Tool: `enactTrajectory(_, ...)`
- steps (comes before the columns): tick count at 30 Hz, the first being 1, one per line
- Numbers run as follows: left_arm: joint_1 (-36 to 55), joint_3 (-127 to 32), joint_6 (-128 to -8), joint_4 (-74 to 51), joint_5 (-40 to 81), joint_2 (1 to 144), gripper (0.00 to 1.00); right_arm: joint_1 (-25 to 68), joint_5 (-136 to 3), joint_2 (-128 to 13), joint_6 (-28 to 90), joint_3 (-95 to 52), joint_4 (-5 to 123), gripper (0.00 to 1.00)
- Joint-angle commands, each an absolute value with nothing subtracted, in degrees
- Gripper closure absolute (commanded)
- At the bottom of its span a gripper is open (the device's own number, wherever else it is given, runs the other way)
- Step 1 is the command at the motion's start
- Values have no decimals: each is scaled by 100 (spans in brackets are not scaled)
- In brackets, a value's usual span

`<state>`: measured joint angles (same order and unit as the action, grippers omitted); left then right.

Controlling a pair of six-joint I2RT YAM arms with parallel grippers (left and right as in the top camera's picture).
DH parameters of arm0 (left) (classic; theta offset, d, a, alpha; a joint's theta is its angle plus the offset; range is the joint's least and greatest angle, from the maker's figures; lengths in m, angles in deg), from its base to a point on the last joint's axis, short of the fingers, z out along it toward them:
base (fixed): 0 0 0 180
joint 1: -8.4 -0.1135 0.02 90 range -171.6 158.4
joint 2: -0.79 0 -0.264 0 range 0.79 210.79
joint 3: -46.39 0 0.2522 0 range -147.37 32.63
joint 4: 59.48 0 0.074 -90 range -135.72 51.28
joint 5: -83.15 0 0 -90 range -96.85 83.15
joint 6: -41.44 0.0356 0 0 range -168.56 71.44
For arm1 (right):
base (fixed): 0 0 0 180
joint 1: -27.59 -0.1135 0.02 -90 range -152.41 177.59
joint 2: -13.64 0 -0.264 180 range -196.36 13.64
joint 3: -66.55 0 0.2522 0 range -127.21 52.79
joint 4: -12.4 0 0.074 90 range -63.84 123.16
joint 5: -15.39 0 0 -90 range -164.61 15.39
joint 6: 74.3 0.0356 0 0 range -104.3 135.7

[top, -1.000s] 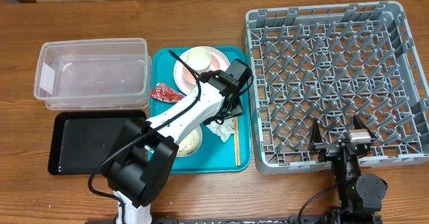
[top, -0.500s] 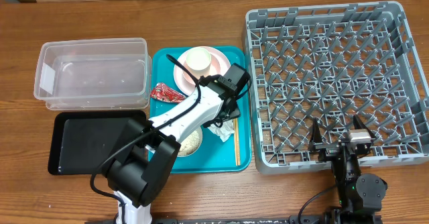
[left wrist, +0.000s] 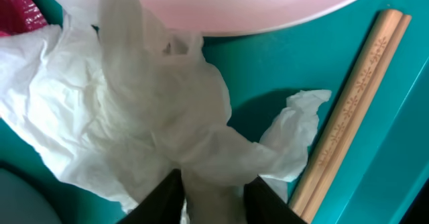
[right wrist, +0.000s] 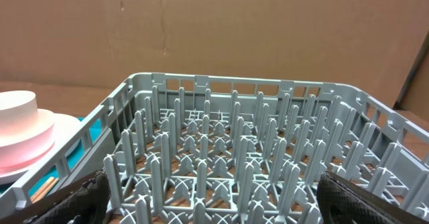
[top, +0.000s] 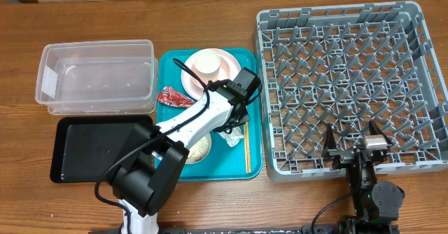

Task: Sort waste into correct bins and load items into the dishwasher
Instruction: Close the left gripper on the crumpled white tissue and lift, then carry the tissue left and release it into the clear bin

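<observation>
A teal tray (top: 227, 165) sits between the clear tub (top: 94, 76) and black tray (top: 94, 148) on one side and the grey rack (top: 350, 87) on the other. On it lie a pink plate (top: 187, 76) with a cream cup (top: 206, 64), a red wrapper (top: 171, 97), a white tissue (top: 231, 137) and chopsticks (top: 246, 150). The left arm (top: 199, 116) reaches over the tissue. The right gripper (top: 351, 139) is spread wide at the rack's near edge.

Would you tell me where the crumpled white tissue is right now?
Overhead, the white tissue lies mid-right on the teal tray, just below the pink plate and left of the chopsticks, pinched by the left gripper.
</observation>
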<state>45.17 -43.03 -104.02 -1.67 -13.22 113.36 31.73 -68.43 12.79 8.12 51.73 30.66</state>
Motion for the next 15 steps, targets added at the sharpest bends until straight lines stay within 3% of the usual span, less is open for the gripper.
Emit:
enactTrajectory(1,4519,-4238,-10264,-189,-1442,11404,87,3173,-6808,1336,795,5234,3037,0)
enactTrajectory(2,4519,-4240,-10212,-197,-1440,11404,96,3173,-6808,1336,795,5234,3037,0)
enactTrajectory(8,4506,-4572,-9825,39,-1449,11302,96,3173,-6808,1336,795,5234,3037,0)
enactTrajectory(15,4471,-6262,-9029,1455,-2349,10829,96,3173,-6808,1336,793,5234,3037,0)
